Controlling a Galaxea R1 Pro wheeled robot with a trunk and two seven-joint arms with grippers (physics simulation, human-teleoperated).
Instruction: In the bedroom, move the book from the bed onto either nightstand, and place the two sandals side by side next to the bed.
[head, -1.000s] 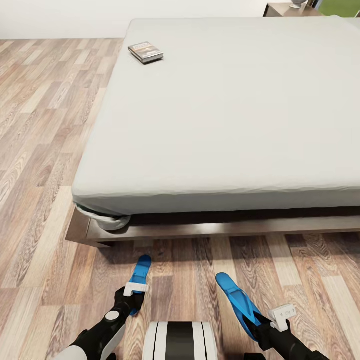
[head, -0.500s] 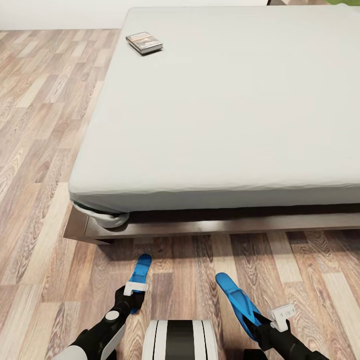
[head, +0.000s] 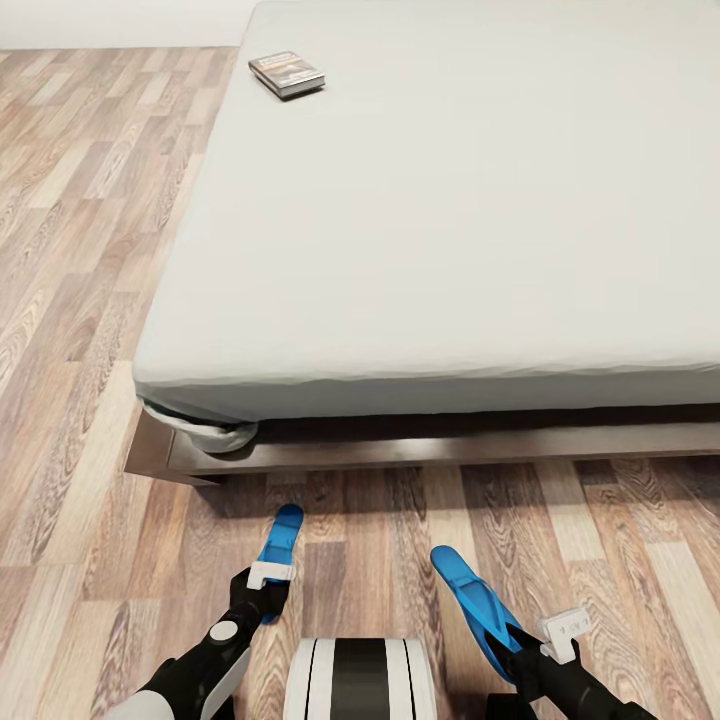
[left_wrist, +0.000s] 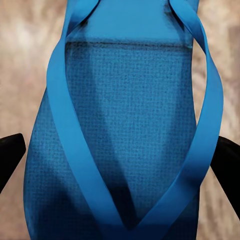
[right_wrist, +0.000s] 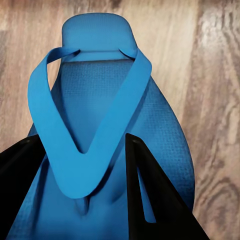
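Each end effector, left (head: 271, 578) and right (head: 562, 628), is clamped on a sandal (head: 279, 550) (head: 477, 603), held near the bed (head: 420, 470) for placing.

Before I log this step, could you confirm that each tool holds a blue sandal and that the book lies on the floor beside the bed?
Not quite: the head view shows the book lying on the bed, near its far left corner, not on the floor. The rest holds: the left tool and the right tool each hold a blue sandal.
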